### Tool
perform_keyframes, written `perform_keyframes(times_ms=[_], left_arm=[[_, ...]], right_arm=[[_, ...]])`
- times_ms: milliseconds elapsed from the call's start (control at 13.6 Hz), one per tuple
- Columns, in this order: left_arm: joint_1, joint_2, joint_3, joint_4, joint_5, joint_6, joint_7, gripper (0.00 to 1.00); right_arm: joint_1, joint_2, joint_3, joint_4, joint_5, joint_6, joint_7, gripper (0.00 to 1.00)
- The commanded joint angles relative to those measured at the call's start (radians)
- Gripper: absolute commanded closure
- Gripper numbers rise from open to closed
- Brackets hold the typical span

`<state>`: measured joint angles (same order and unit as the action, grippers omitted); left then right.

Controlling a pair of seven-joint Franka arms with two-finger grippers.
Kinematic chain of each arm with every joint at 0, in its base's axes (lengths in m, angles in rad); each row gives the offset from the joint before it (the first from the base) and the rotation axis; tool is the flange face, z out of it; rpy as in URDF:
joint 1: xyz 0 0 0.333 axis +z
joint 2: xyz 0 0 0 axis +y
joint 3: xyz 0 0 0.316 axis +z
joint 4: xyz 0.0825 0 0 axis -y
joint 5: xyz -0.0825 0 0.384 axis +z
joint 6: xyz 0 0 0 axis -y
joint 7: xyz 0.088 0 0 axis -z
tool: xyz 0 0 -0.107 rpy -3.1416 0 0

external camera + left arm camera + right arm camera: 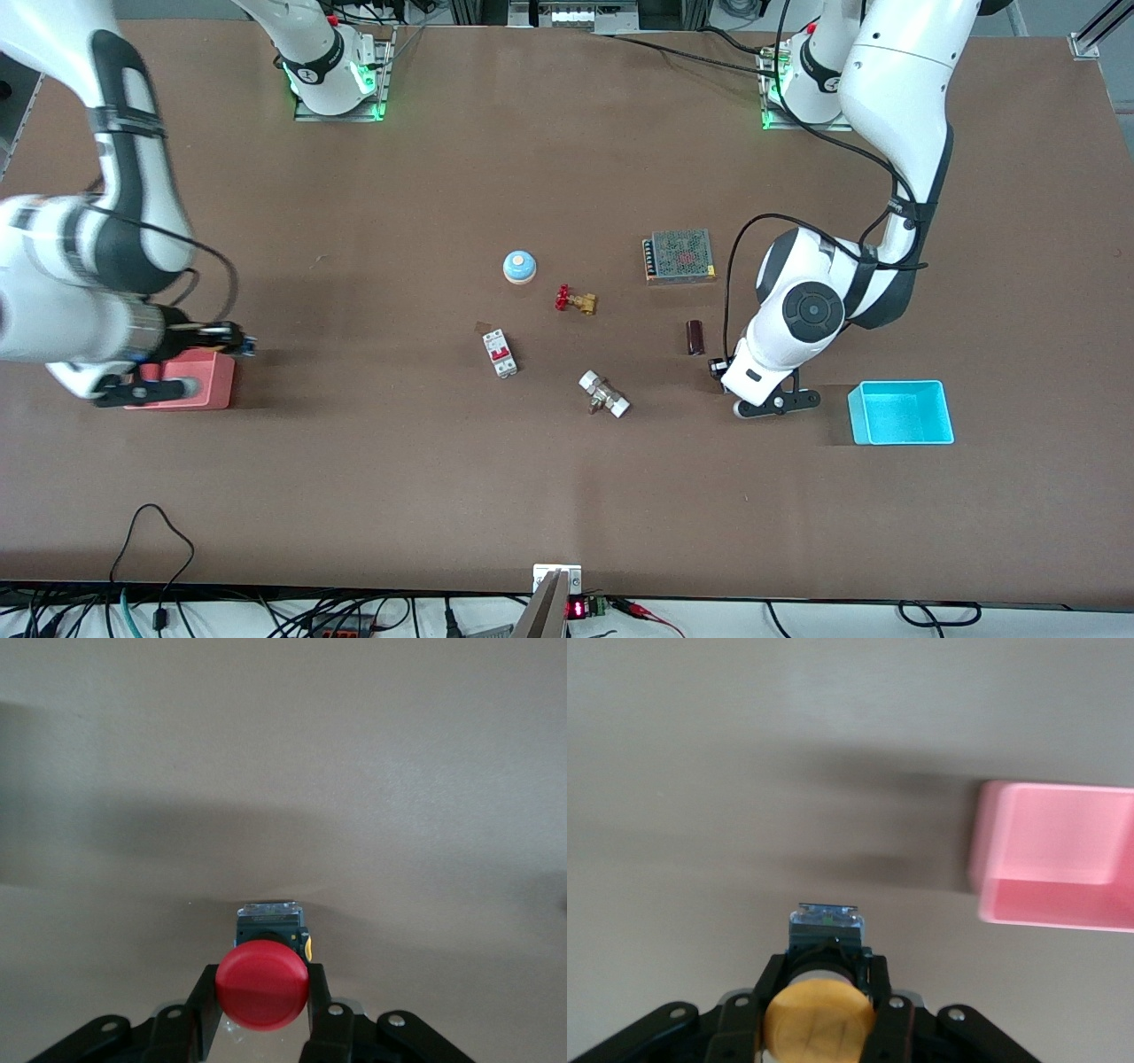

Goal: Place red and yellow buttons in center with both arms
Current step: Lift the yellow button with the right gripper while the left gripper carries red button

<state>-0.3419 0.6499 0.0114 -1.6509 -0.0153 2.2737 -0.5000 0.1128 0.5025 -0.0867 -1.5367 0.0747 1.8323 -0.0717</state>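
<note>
Now each arm has a button in its grip; the left tool point(264, 1028) is squeezed on the red button point(263, 984), with its fingers point(205, 1014) pressing both sides just under the round cap; in the front view that tool point(719, 368) hangs over bare table point(567, 478), between the dark red cylinder point(695, 337) and the cyan tray point(901, 412); the right tool point(819, 1028) is squeezed on the yellow button point(819, 1023) the same way; it point(239, 341) sits up over the pink tray point(190, 381) at the right arm's end of the table.

Both buttons look lifted and ready to travel, so the step in hand seems to be carrying them to the middle; the middle is already busy, with a light-blue dome button point(519, 266), a red-handled valve point(574, 300), a white circuit breaker point(500, 353) and a metal pipe fitting point(603, 394); a good carry would stay high enough to pass over these things; each arm should come in from its own end so the two do not bump; each button should go down gently on a bare patch, black body first, before the fingers let go.
</note>
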Motion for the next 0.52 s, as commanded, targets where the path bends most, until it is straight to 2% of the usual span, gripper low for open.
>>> perform_keyframes(times_ms=[0,295,443], left_arm=[[-0.008,-0.012,0.001,-0.015,-0.023,0.012,0.0,0.62],[0.001,-0.018,0.001,-0.006,-0.025,0.012,0.003,0.18],[0.006,-0.036,0.002,-0.001,-0.023,0.007,0.017,0.07]], right_arm=[[0.103,-0.009,-0.01,-0.064,0.007,0.068,0.154,0.59],[0.148,-0.019,-0.01,-0.204,0.004,0.226,0.179,0.59],[0.172,-0.03,-0.01,-0.265,0.007,0.289,0.232,0.59]])
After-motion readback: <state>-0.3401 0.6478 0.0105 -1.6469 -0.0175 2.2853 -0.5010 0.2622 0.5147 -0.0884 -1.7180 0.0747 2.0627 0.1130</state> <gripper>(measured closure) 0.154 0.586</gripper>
